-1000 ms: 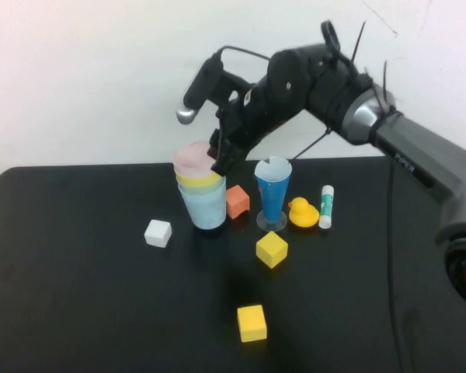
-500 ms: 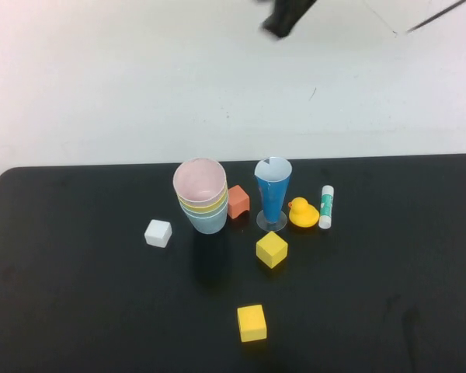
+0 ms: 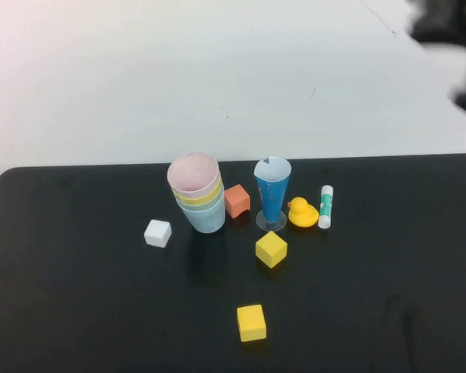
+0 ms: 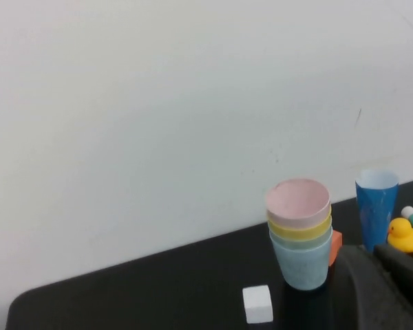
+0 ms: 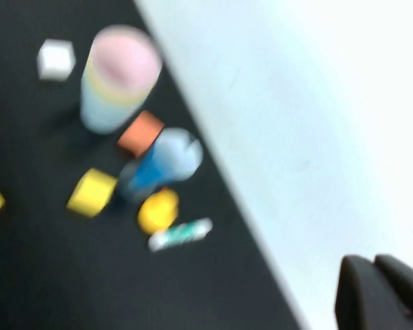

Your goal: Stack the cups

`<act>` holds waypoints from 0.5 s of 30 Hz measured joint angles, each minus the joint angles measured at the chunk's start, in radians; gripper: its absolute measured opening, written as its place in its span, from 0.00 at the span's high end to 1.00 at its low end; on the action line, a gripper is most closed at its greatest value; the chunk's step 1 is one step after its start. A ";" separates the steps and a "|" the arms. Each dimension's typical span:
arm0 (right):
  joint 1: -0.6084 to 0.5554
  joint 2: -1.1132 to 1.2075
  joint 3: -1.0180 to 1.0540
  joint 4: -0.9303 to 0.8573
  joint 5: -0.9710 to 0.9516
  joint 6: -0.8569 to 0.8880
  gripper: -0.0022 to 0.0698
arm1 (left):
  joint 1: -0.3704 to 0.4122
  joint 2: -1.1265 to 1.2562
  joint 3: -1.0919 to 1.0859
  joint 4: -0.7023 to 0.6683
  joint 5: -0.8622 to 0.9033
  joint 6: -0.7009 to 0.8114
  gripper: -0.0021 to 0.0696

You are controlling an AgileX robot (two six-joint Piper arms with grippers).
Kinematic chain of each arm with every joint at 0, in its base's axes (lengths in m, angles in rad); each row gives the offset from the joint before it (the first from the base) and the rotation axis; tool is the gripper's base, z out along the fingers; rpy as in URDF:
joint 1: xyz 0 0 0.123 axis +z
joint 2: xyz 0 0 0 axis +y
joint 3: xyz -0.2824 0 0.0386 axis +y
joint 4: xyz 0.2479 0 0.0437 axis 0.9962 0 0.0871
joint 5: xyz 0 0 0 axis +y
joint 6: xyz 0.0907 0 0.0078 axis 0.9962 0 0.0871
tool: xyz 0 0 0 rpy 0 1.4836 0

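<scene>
The four cups stand nested in one upright stack (image 3: 196,194) on the black table (image 3: 78,311): light blue at the bottom, then pale green, yellow, and pale pink on top. The stack also shows in the left wrist view (image 4: 299,234) and the right wrist view (image 5: 117,75). My right arm (image 3: 450,31) is a dark blur at the top right corner, high and far from the stack. My right gripper (image 5: 373,265) is shut and empty. My left gripper (image 4: 373,253) is shut and empty, high above the table.
Right of the stack stand an orange block (image 3: 237,200), a tall dark-blue cone glass (image 3: 272,190), a yellow duck (image 3: 301,212) and a glue stick (image 3: 325,206). A white cube (image 3: 158,233) lies left of it. Two yellow cubes (image 3: 271,249) (image 3: 251,322) lie nearer.
My right gripper has left the rim of the top pink cup and the arm has swung up and off to the top right. The stack stays standing.
</scene>
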 joint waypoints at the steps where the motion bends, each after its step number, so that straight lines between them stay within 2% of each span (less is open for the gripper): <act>1: 0.000 -0.032 0.048 -0.002 0.004 0.011 0.96 | 0.000 0.000 0.012 0.005 -0.021 0.000 0.97; 9: 0.000 -0.262 0.412 0.040 -0.061 0.045 0.96 | 0.000 0.000 0.030 0.019 -0.057 0.000 0.97; 15: 0.000 -0.450 0.696 0.051 -0.206 0.116 0.96 | 0.000 0.000 0.030 0.024 0.068 0.000 0.97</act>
